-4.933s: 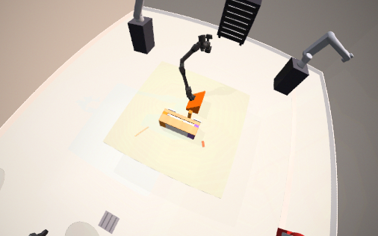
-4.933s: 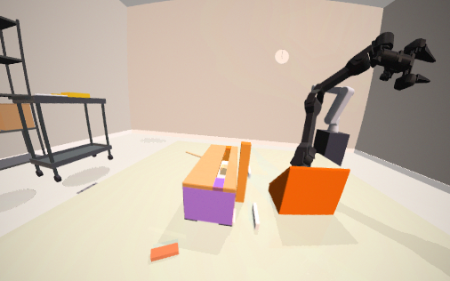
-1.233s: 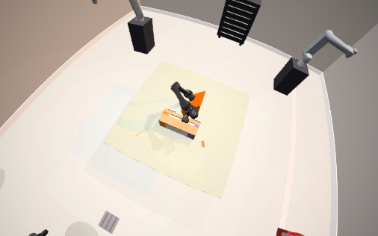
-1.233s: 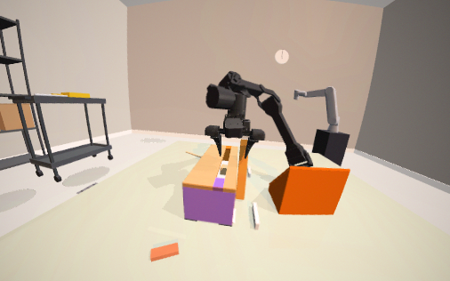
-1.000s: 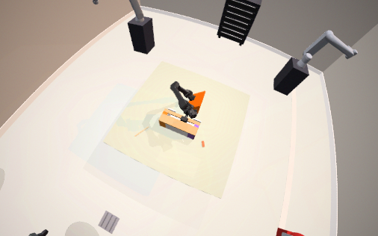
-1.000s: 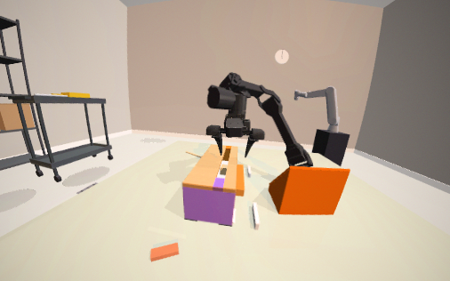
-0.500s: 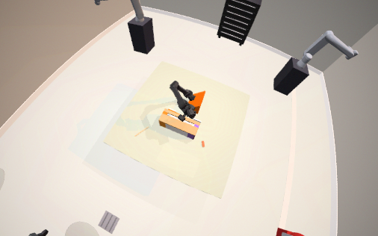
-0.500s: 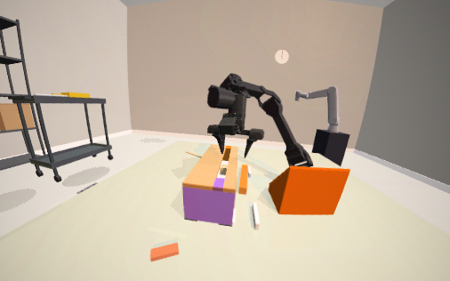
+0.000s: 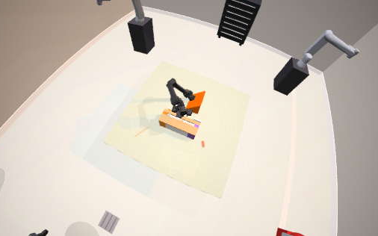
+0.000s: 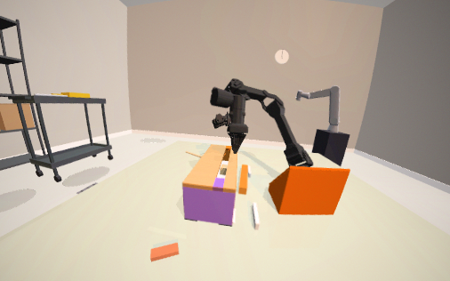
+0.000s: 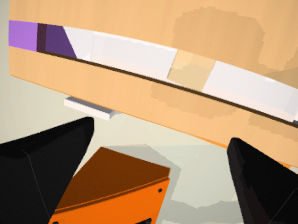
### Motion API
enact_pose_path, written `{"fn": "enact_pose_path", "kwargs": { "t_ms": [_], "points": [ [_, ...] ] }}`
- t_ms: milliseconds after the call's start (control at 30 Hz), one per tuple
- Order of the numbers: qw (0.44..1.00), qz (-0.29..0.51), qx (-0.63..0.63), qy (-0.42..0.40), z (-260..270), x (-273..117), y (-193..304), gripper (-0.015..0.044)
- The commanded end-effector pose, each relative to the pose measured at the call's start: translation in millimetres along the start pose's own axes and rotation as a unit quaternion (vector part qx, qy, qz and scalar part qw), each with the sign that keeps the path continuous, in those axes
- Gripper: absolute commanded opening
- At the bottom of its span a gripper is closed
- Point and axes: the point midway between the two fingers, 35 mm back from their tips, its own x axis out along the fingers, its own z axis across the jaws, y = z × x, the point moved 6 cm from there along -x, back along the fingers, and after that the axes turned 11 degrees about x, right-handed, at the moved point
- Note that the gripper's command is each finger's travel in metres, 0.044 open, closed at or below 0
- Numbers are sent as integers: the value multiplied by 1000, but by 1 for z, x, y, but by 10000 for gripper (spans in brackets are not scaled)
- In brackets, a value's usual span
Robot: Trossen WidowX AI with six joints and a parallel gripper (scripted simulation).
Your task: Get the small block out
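The box (image 9: 172, 120) (image 10: 200, 171) (image 11: 120, 17) stands upright, with a wooden top cut by a long slot. One end is purple (image 10: 209, 204) (image 11: 22, 35); the other end is wood-coloured (image 9: 162, 125). Through the slot a small tan patch (image 11: 192, 71) shows against the white inside, probably the block; its exact seat on the shelf cannot be told. My gripper (image 10: 236, 151) (image 11: 162, 135) is open and empty, pointing down above the box's arm-side edge. In the wrist view its fingers are spread along the box's length, beside the slot.
A large orange wedge (image 9: 196, 101) (image 10: 311, 191) (image 11: 117, 200) stands on the arm side. An orange bar (image 10: 243, 180) lies beside the box, with a white bar (image 10: 255, 216) nearer the camera. A small red-orange brick (image 9: 203, 143) (image 10: 164, 252) lies beyond the purple end. A thin stick (image 9: 142, 131) lies on the floor beyond the box's other end.
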Motion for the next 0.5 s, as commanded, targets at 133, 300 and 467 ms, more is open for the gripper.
{"fn": "enact_pose_path", "kwargs": {
  "t_ms": [133, 300, 467],
  "points": [
    [802, 44, 594, -43, -46, 3, 9, 400],
    [685, 61, 724, -49, -57, 3, 12, 400],
    [671, 63, 737, -49, -58, 3, 13, 400]
  ]
}}
